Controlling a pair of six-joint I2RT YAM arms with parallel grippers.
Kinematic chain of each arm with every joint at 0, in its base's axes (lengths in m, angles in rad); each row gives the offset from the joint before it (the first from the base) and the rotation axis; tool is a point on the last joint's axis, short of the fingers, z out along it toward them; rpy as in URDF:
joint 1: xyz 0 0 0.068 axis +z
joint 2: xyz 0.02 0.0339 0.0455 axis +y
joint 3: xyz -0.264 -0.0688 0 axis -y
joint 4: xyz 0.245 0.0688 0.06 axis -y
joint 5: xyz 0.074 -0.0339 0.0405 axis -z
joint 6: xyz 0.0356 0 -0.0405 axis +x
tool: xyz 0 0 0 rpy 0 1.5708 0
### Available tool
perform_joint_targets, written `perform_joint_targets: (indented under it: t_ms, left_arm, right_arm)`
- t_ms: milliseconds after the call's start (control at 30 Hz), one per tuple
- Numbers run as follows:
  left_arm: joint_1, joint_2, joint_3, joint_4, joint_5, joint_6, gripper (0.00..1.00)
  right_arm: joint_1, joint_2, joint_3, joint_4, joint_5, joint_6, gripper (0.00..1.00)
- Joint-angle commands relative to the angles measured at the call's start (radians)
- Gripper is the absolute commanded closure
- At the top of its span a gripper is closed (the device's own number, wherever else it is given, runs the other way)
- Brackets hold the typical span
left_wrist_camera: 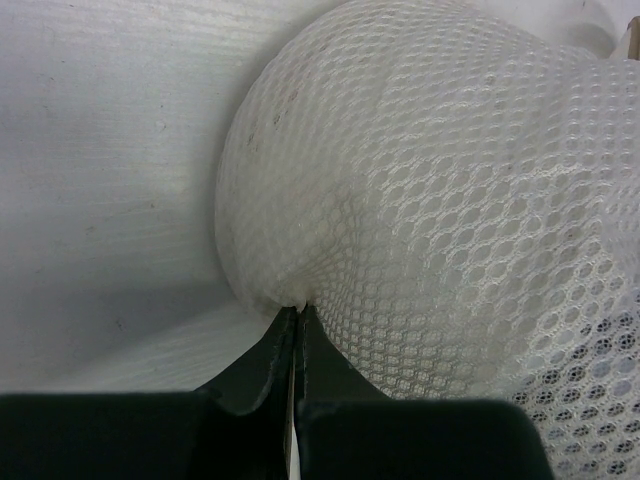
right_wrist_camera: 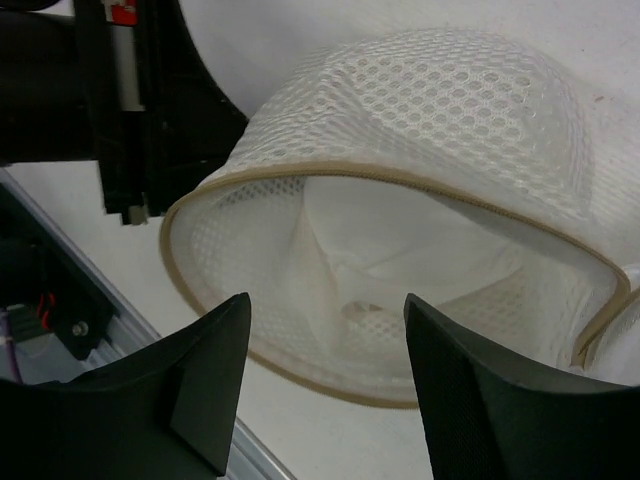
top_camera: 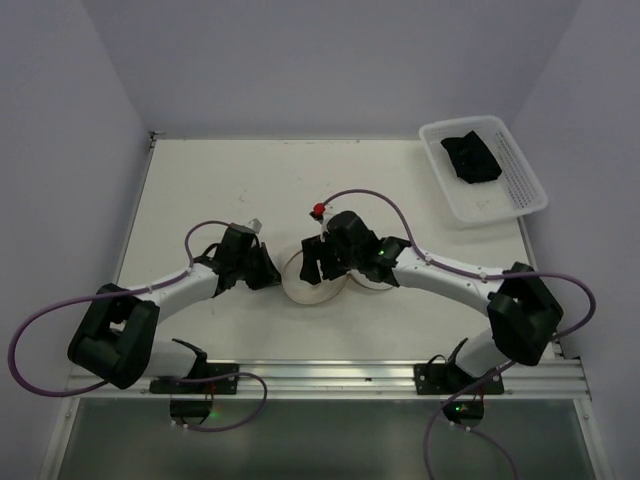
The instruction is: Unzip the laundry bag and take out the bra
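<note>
The laundry bag (top_camera: 312, 283), a round cream mesh pouch with a tan rim (right_wrist_camera: 400, 184), lies at the table's middle between both arms. Its mouth gapes open in the right wrist view (right_wrist_camera: 400, 260), and the bra, a smooth white garment, shows inside. My left gripper (top_camera: 268, 272) is shut on a pinch of the bag's mesh (left_wrist_camera: 420, 200) at its left side; the jaws meet at the fabric (left_wrist_camera: 298, 312). My right gripper (top_camera: 325, 262) is open and empty just in front of the bag's mouth (right_wrist_camera: 328, 310). A black garment lies in the basket at the back right.
A white perforated rectangular basket (top_camera: 500, 207) stands at the back right corner, near the right wall. The left arm's black body (right_wrist_camera: 130, 100) is close behind the bag in the right wrist view. A metal rail (top_camera: 330, 372) runs along the near table edge.
</note>
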Motion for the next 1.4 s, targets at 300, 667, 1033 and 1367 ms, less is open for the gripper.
perform_joint_targets:
  t_ms: [300,667,1033,1367]
  left_arm:
    - [0.007,-0.042,0.027,-0.013,0.021,0.020,1.00]
    - [0.007,-0.039,0.027,-0.024,0.021,0.023,1.00]
    - [0.007,-0.039,0.028,-0.035,0.004,0.026,1.00]
    - [0.022,-0.070,0.045,-0.082,-0.048,0.028,1.00]
  right_arm:
    - [0.006,0.218,0.119,0.106,0.168,-0.059,0.25]
    - [0.039,0.393,0.163,0.108,0.168,-0.025,0.13]
    - [0.044,0.455,0.148,0.046,0.173,0.007,0.86]
    - [0.035,0.121,0.060,0.020,0.008,-0.122,1.00]
